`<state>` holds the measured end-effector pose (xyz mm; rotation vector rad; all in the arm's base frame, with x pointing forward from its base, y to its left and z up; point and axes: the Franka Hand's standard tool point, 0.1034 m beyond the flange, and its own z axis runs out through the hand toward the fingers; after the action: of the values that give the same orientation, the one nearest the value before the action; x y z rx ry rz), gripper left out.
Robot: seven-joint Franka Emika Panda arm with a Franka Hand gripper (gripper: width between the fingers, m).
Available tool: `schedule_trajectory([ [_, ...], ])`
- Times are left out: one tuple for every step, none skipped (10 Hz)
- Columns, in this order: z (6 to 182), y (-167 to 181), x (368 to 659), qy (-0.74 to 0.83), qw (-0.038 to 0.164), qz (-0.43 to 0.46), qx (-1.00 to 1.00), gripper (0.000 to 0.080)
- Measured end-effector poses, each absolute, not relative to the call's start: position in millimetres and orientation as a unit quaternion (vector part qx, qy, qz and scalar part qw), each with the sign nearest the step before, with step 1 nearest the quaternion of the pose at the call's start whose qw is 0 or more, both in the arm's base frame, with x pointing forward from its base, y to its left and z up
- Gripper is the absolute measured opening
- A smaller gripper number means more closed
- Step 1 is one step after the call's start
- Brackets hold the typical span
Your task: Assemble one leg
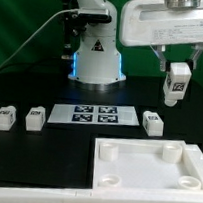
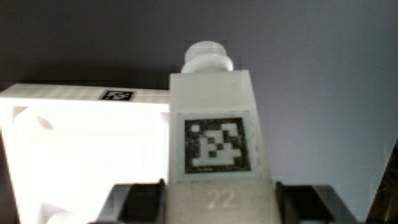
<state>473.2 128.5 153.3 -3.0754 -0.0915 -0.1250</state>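
arm: aloft, reaching down | jaws: clamped on leg

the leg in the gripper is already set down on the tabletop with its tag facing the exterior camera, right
Not set down. The exterior view shows the leg held up in the air by the gripper, clear of the tabletop below it. The gripper is shut on it, and its tag does face the exterior camera.
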Motion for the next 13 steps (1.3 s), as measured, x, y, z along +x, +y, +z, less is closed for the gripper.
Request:
schedule_trajectory([
  [153.5, 129, 474, -0.029, 0.031, -0.039, -0.998, 0.0294],
  [155.1, 127, 476, -0.028, 0.031, -0.041, -0.998, 0.0294],
  [170.4, 113, 497, -0.042, 0.015, -0.064, -0.997, 0.0294],
  [193.6, 97, 528, -0.058, 0.013, -0.098, -0.993, 0.0294],
  [209.4, 85, 551, -0.067, 0.013, -0.125, -0.990, 0.0294],
  [218.2, 78, 563, -0.065, 0.011, -0.122, -0.990, 0.0294],
  [228.4, 77, 575, -0.072, 0.010, -0.113, -0.991, 0.0294],
  [227.0, 79, 577, -0.072, 0.012, -0.122, -0.990, 0.0294],
  [224.1, 79, 574, -0.073, 0.012, -0.123, -0.990, 0.0294],
  [224.7, 79, 577, -0.073, 0.013, -0.139, -0.988, 0.0294],
  [219.3, 81, 575, -0.074, 0.014, -0.142, -0.987, 0.0294],
  [217.8, 84, 579, -0.074, 0.016, -0.161, -0.984, 0.0294],
  [217.8, 84, 579, -0.074, 0.016, -0.161, -0.984, 0.0294],
])
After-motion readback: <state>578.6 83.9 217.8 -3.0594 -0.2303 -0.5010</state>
